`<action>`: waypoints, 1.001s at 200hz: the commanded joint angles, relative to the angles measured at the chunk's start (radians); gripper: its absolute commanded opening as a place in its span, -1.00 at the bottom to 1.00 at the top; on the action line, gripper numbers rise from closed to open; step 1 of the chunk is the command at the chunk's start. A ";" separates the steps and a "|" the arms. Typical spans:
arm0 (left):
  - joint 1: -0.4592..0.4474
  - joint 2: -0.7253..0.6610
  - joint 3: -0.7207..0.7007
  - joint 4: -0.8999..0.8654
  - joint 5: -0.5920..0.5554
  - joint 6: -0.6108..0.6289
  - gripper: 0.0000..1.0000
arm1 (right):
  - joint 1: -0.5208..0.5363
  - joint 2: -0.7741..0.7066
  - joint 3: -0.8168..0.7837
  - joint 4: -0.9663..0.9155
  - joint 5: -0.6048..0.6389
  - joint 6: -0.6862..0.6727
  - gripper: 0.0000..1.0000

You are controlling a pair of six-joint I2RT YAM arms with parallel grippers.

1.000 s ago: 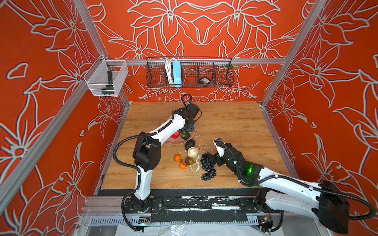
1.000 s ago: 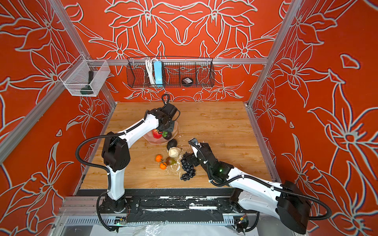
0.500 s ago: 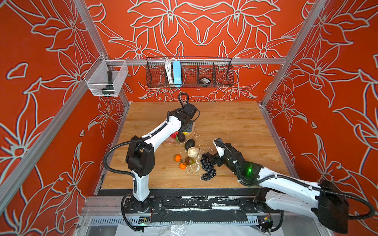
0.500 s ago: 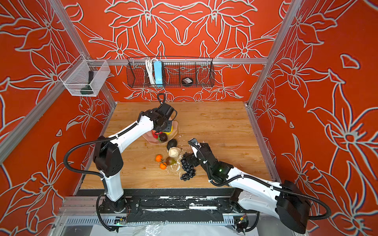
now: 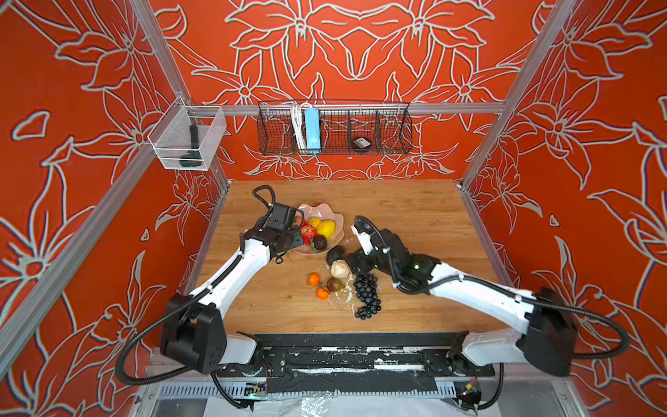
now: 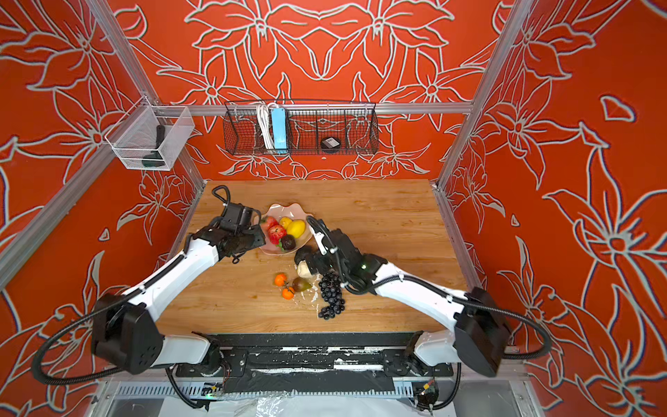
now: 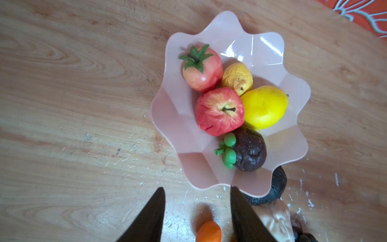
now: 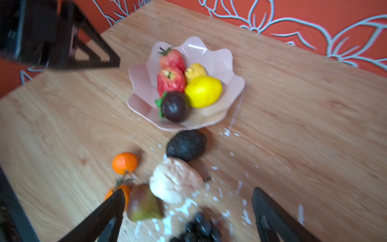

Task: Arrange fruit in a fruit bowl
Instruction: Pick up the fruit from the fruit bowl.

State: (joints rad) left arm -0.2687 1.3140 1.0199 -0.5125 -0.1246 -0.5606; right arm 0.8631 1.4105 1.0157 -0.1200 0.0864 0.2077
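Fruit bowl (image 7: 178,125) just ahead of left tool (image 7: 197,188); jaws apart, empty.

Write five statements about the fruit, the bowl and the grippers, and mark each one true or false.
1. The pink bowl holds five fruits. True.
2. The grape bunch lies in the bowl. False: it lies on the table, outside the bowl.
3. The dark avocado lies on the table just outside the bowl's rim. True.
4. The left gripper grips a fruit. False: it is open and empty.
5. The right gripper is shut. False: it is wide open.
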 commanded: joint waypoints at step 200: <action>0.008 -0.430 -0.364 0.275 -0.049 -0.032 0.42 | -0.004 0.758 0.783 -0.351 0.003 0.180 0.54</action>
State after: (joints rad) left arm -0.2672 0.8906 0.6643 -0.2588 -0.1772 -0.5777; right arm 0.8631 2.1326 1.7477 -0.4240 0.0257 0.3496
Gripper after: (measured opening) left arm 0.711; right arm 0.771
